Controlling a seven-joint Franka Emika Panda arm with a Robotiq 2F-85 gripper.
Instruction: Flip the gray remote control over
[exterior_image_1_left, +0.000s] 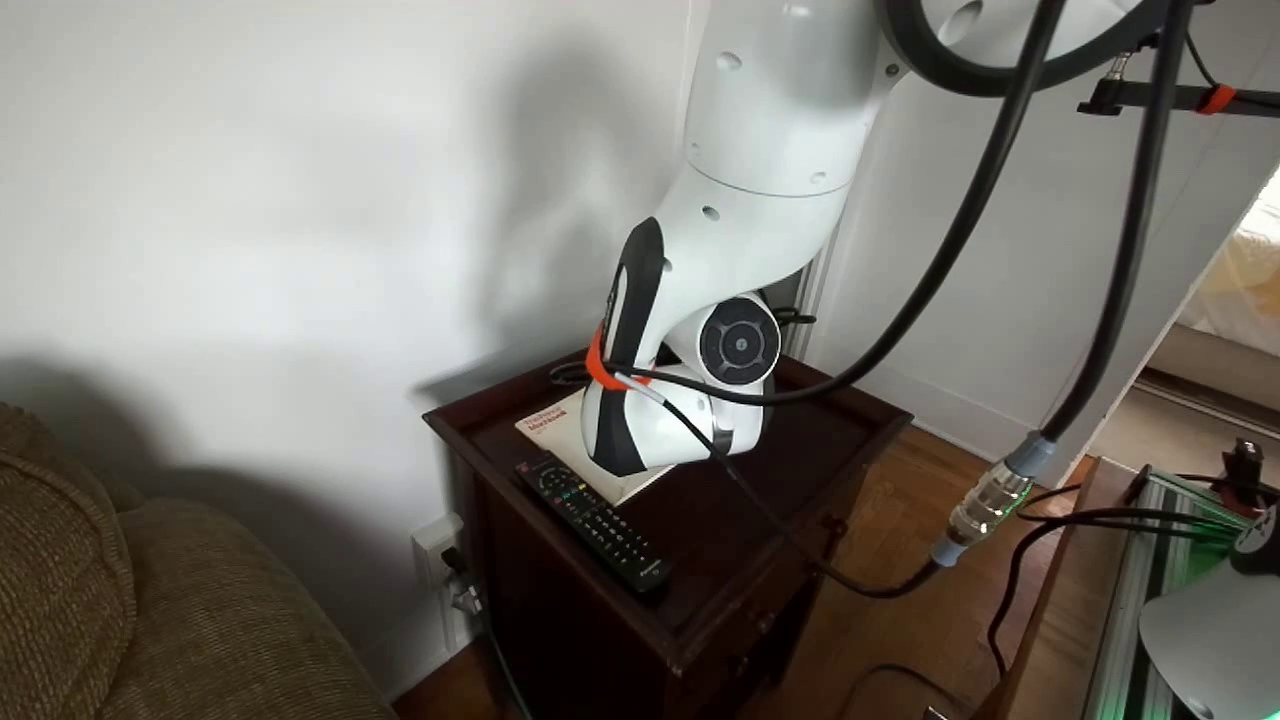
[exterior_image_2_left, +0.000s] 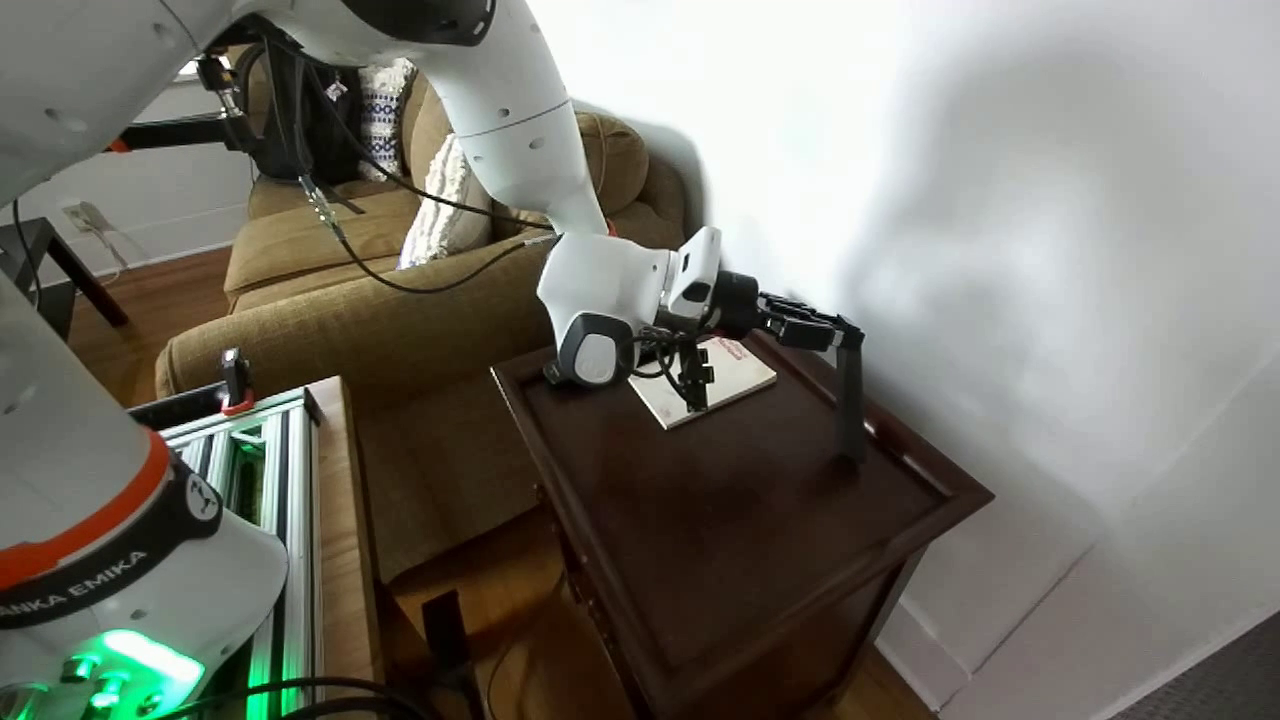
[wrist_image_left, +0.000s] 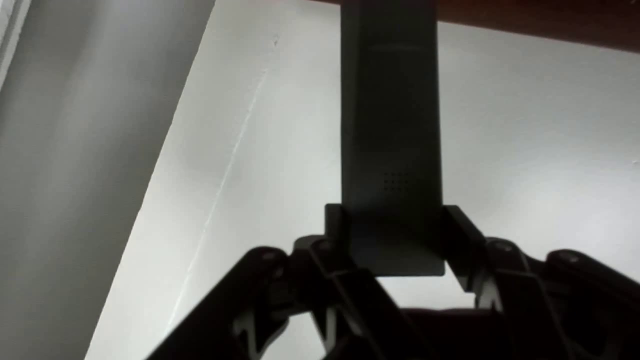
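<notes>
End effector (wrist_image_left: 393, 225) holds gray remote control (exterior_image_2_left: 850, 400) upright over drawered nightstand (exterior_image_2_left: 700, 530).

This place looks like a living room in a home. In an exterior view there is a brown fabric sofa (exterior_image_2_left: 380, 325), with a shaggy white cushion (exterior_image_2_left: 432, 228) and a blue-and-white patterned cushion (exterior_image_2_left: 383, 110) on it. The sofa stands near one edge of the dark red-brown wooden nightstand (exterior_image_2_left: 700, 540), which has dark drawer knobs (exterior_image_1_left: 833, 523). Along this edge lies a long black Panasonic remote with pale buttons (exterior_image_1_left: 597, 519), one end near a corner. Behind the neighbouring edge rises a white wall (exterior_image_1_left: 300, 200), and below is a brown wooden floor (exterior_image_1_left: 890, 505).
</notes>
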